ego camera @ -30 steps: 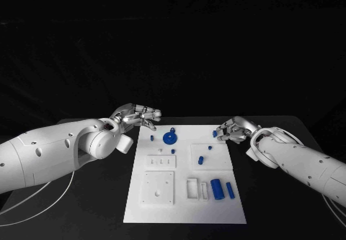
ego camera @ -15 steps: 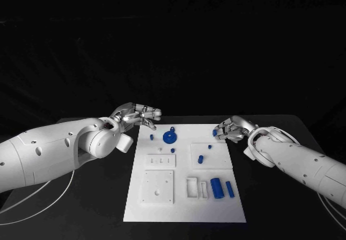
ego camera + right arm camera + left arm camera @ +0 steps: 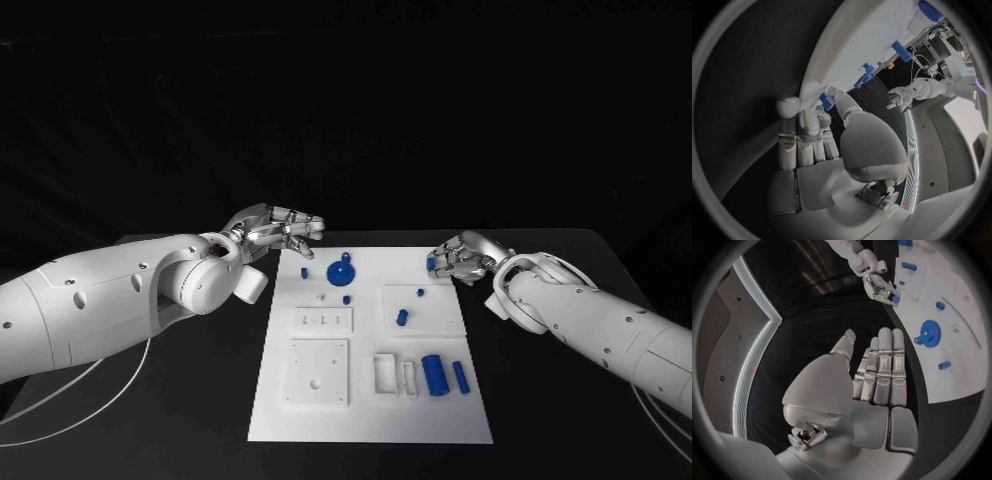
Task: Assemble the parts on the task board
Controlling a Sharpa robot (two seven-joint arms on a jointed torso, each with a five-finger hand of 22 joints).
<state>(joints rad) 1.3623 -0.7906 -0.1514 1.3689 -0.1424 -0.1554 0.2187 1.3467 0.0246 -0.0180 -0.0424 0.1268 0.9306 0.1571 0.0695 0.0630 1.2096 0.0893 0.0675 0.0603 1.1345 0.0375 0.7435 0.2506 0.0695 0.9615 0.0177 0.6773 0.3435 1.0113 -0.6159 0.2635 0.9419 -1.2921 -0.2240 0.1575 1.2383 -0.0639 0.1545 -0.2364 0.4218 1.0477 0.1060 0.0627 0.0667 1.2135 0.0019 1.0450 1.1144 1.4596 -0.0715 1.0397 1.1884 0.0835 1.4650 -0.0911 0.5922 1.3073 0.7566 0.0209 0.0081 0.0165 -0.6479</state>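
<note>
White rectangular task board (image 3: 368,410) on black worktop (image 3: 173,420), long axis running away from the robot. Near end: large blue cylinder (image 3: 433,377) and slimmer blue cylinder (image 3: 460,377), lying side by side, lengthwise along the board. Far end: blue toothed gear (image 3: 340,274), flat. Right hand (image 3: 459,259) at far right corner, fingers around small blue peg (image 3: 431,265), not yet closed on it. Left hand (image 3: 277,230) beyond far left corner, fingers extended, holding nothing.
</note>
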